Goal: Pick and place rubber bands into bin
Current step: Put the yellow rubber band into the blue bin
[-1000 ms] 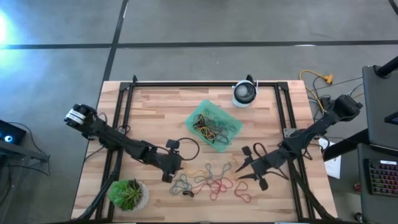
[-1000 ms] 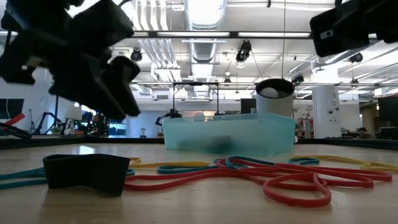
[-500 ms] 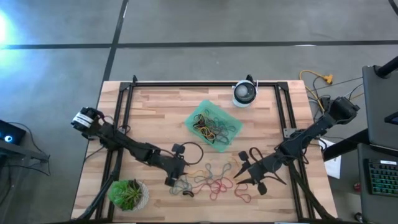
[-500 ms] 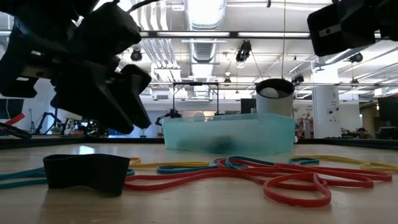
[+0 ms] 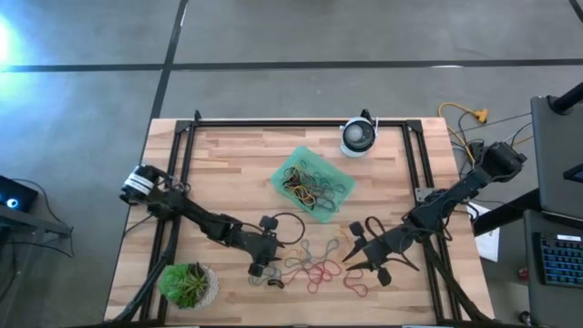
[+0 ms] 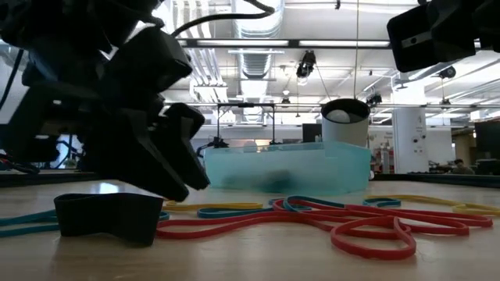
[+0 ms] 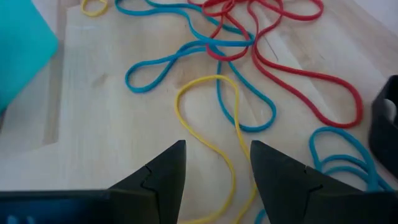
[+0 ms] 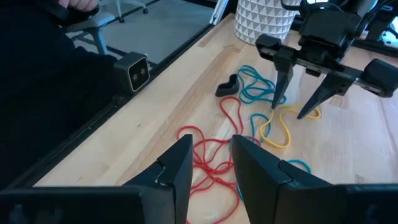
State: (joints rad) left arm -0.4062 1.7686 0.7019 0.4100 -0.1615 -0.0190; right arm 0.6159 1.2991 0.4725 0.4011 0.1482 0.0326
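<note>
Left pincer (image 5: pixel 259 270), fingers spread and empty, hangs low at the lower middle of the frame, right over the left end of the loose rubber bands (image 5: pixel 310 264). A yellow loop (image 7: pixel 211 134) lies lengthwise between its fingers, so this arm seems better placed. Further right, the right pincer (image 5: pixel 351 252) is also apart and empty beside the pile. The bin (image 5: pixel 312 182) sits above, near the centre of the surface (image 5: pixel 228 173).

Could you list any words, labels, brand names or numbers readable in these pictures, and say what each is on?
None can be read.
The bin, the rubber bands and the table show no print.
The white planter has only a raised pattern.
The round device shows no legible marking.
</note>
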